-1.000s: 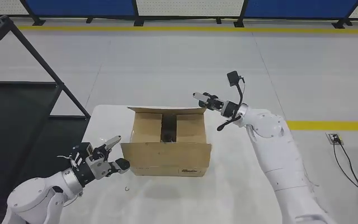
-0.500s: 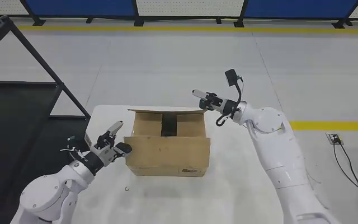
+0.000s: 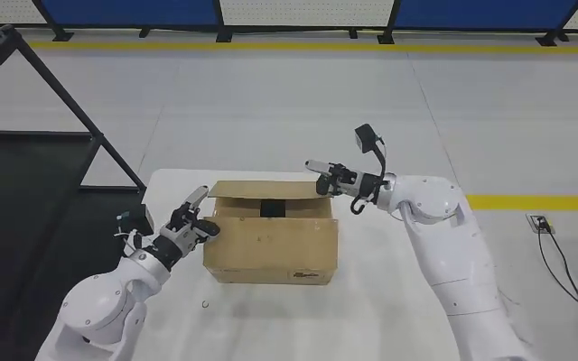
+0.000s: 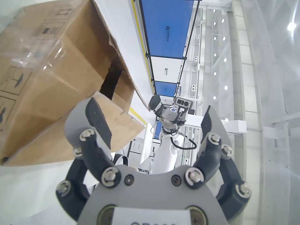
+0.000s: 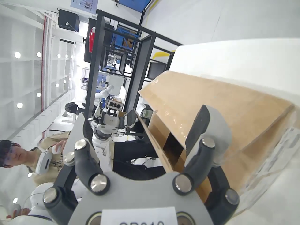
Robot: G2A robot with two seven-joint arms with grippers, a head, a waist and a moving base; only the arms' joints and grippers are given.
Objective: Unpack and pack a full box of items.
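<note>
- What is inside the cardboard box is hidden; between its flaps there is only a narrow dark gap, and nothing can be made out in it
- On the table, in front of the box's left corner, lies a small dark thing; it is too small to say what it is
- The printed marks and the white label on the box's walls are too small to make out in the top view
- The box stands upright near the middle of the white table, with a long side towards the robot; it is plain brown cardboard, with clear shiny tape over one wall
- The top is not shut flat; the far long flap leans over the opening, and the flaps at the ends stand at an angle
- The left gripper is at the left end of the box, at the height of its top edge; its fingers are spread wide and grip nothing; one pad is just beside the corner of a flap, but I cannot tell if it touches
- The right gripper is at the far right corner of the box top; its fingers are also spread apart; in the right wrist view the thin edge of a flap runs between them, and one finger lies in front of the far flap; they are not pressed together on anything
</note>
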